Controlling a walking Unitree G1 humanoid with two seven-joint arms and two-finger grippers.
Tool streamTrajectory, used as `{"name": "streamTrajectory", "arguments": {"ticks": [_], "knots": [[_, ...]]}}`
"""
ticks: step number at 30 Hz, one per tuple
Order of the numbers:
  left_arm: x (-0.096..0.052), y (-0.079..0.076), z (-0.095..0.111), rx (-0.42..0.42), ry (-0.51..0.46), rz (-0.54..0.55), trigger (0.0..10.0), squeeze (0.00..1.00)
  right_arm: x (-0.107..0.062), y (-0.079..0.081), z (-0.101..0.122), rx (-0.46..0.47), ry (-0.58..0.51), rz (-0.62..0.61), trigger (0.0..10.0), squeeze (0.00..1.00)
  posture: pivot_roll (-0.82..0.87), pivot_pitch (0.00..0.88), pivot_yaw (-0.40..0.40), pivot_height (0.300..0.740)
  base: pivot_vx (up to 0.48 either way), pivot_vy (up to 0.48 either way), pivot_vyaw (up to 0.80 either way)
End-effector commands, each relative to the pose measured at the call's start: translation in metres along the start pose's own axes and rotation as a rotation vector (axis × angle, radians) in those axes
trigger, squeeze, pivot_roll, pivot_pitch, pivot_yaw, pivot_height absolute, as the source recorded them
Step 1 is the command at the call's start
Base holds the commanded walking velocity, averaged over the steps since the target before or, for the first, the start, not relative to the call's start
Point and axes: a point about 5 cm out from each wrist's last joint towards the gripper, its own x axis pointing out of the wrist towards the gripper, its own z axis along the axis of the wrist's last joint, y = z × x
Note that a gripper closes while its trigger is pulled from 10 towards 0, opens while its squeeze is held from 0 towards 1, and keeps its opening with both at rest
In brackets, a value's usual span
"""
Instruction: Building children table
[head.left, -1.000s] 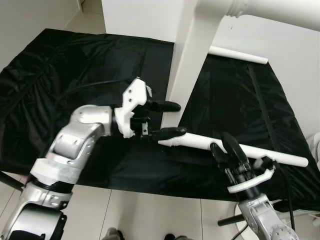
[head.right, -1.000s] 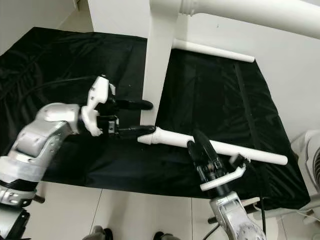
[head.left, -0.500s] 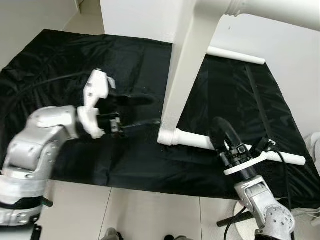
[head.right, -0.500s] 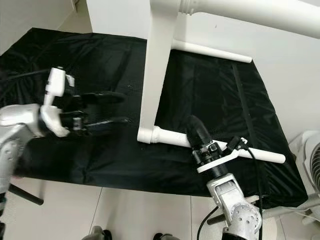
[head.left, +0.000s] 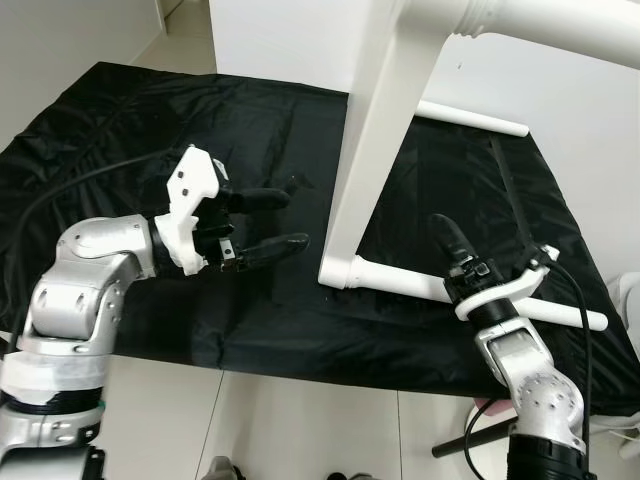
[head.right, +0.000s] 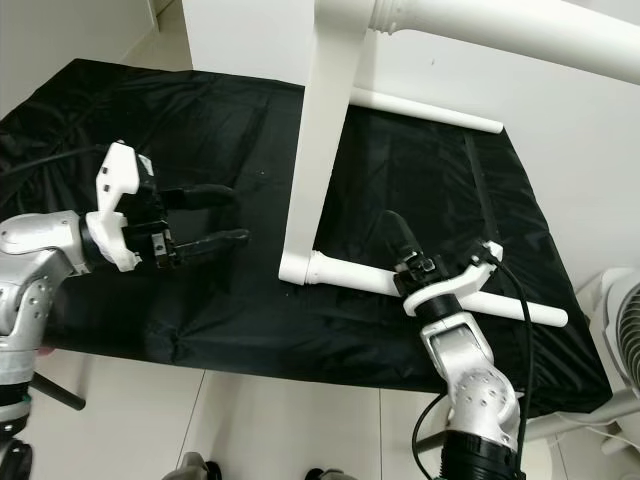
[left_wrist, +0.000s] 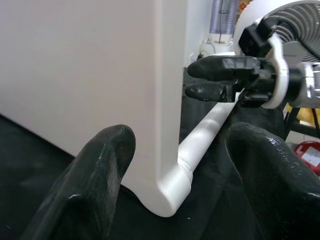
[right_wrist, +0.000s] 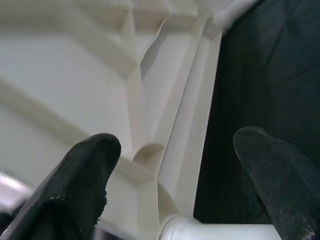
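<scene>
White plastic table leg (head.left: 455, 293) now seated in upended white table top's (head.left: 375, 160) corner; left gripper (head.left: 268, 222) backed off, fingers open; right gripper (head.left: 447, 238) released, fingers spread.

The left arm comes in from 8 o'clock with the elbow bent, and its forearm lies almost level. The left gripper (head.left: 268, 222) points toward 3 o'clock, its two black fingers (left_wrist: 92, 182) spread apart with nothing between them. The right arm rises from 5 o'clock, the wrist turned upward. The right gripper (head.left: 450, 243) points toward 11 o'clock, its fingers (right_wrist: 82, 187) also parted and holding nothing.
</scene>
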Motion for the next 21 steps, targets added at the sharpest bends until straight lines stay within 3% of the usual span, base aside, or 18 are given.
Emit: {"name": "streamTrajectory", "arguments": {"ticks": [1,2,7,13,17,21], "knots": [[-0.013,0.031,-0.011,-0.035,0.051,0.677,10.0,0.00,0.001,0.004,0.003,-0.099,0.012,-0.004,10.0,0.00,0.02,0.104,-0.107,0.740,0.000,0.000,0.00],[-0.014,0.032,-0.012,-0.044,0.065,0.712,10.0,0.00,0.002,0.007,0.001,-0.147,0.033,0.011,10.0,0.00,0.02,0.104,-0.112,0.740,0.000,0.000,0.00],[-0.013,0.033,-0.014,-0.045,0.083,0.748,10.0,0.00,0.003,0.009,-0.001,-0.190,0.051,0.023,10.0,0.00,0.02,0.102,-0.115,0.740,0.000,0.000,0.00],[-0.018,0.037,-0.022,-0.109,0.106,0.910,10.0,0.00,0.005,0.010,0.003,-0.371,0.062,0.004,10.0,0.00,0.02,0.108,-0.118,0.740,0.000,0.000,0.00],[-0.020,0.034,-0.024,-0.081,0.126,0.916,10.0,0.00,-0.001,0.010,0.004,-0.405,0.081,0.032,10.0,0.00,0.02,0.114,-0.126,0.740,0.000,0.000,0.00],[-0.022,0.030,-0.029,-0.054,0.158,0.885,10.0,0.00,-0.010,0.017,0.002,-0.473,0.174,0.148,10.0,0.00,0.02,0.117,-0.129,0.740,0.000,0.000,0.00]]}}
